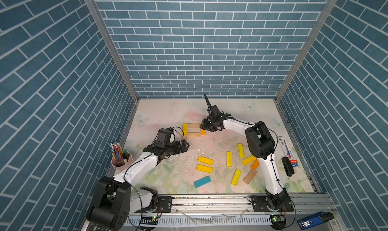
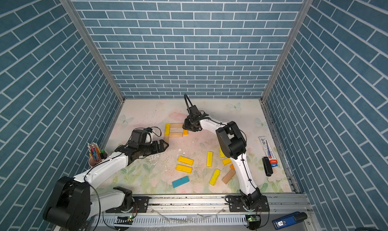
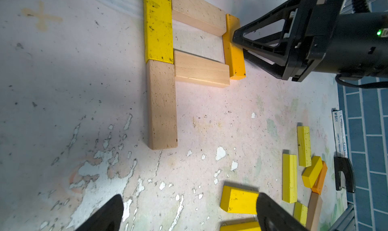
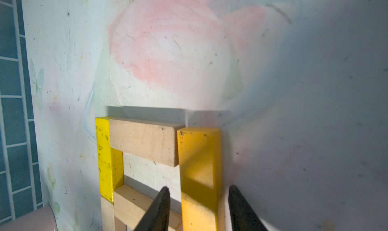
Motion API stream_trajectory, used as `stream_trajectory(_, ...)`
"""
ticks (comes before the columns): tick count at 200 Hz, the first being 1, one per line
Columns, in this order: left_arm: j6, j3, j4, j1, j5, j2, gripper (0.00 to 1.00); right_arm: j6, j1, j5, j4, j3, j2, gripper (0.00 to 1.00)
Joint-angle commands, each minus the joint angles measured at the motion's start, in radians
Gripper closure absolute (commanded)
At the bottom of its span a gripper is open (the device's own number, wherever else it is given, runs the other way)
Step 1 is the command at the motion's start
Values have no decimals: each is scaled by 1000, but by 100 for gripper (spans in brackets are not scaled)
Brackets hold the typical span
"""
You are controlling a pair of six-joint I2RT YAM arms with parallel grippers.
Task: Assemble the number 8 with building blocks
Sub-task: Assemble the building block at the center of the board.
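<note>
- The right gripper point(image 4: 198, 191) sits low over the orange block point(image 4: 199, 156), with one finger along each long side. Its jaws are a little apart, and a sliver of table shows between each finger and the wood (so nothing is clamped).
- The orange block lies flat as the right side of a small square on the far middle of the table point(image 1: 168, 114).
- A yellow plank point(image 3: 157, 24) makes the square's left side. The far tan plank point(image 3: 197, 11) and the near tan plank point(image 3: 201, 71) make the two crossbars, with their ends just beside the orange block.
- A third tan plank point(image 3: 161, 106) meets the yellow plank end to end and runs on toward the robot.
- The left gripper point(image 3: 189, 196) hovers near that plank, apart from it, with its jaws spread wide and empty.
- The loose blocks point(image 1: 205, 160) lie scattered well apart from the figure, on the near right of the table. Most are yellow, and the teal block point(image 1: 202, 181) is closest to the front edge.
</note>
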Motion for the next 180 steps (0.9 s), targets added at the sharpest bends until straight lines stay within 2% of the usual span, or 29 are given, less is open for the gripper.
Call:
stream_trajectory(1, 5, -7, -3, 6, 9, 6, 0, 28, -2, -13, 18, -17, 4, 53)
stream_trajectory(57, 3, -6, 4, 6, 11, 13, 0, 36, 0, -21, 62, -93, -37, 59)
stream_trajectory(172, 4, -13, -3, 6, 6, 6, 0, 73, 1, -31, 154, -221, -81, 58)
stream_trajectory(180, 4, -14, -1, 6, 6, 7, 0, 73, 1, -32, 161, -234, -117, 58)
